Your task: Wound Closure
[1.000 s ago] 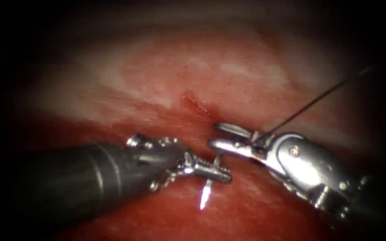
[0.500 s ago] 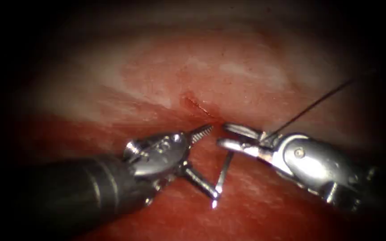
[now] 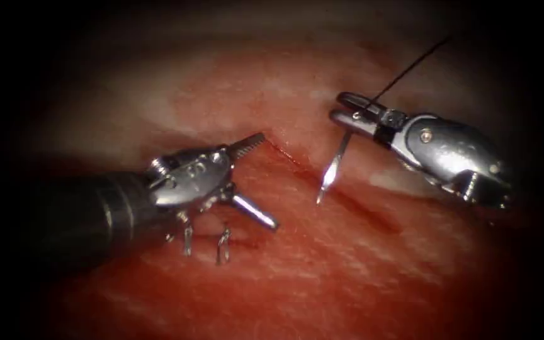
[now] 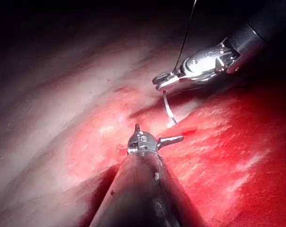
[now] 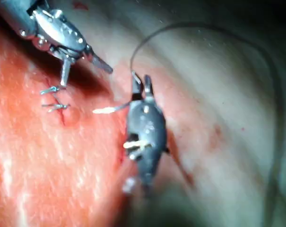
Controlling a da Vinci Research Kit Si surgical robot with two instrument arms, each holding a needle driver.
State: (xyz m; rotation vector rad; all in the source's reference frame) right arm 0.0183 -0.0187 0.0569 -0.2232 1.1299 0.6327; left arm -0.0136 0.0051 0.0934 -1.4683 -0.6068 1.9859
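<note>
Endoscope view: right pincer (image 3: 347, 113) holds needle (image 3: 333, 167) clear above tissue (image 3: 347, 264).

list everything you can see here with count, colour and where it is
tissue: one, red and pale pink, under both tools
cuts: two, dark red, one running between the tools, one under the stitches
needle: one, silver, clear of the tissue, right of the cuts, held near its thread end
thread: one, dark, rising from the right tool
stitches: two, pale loops, on the left cut
left end effector: one, silver, jaws open, holds nothing
right end effector: one, silver, jaws shut on the needle
</note>
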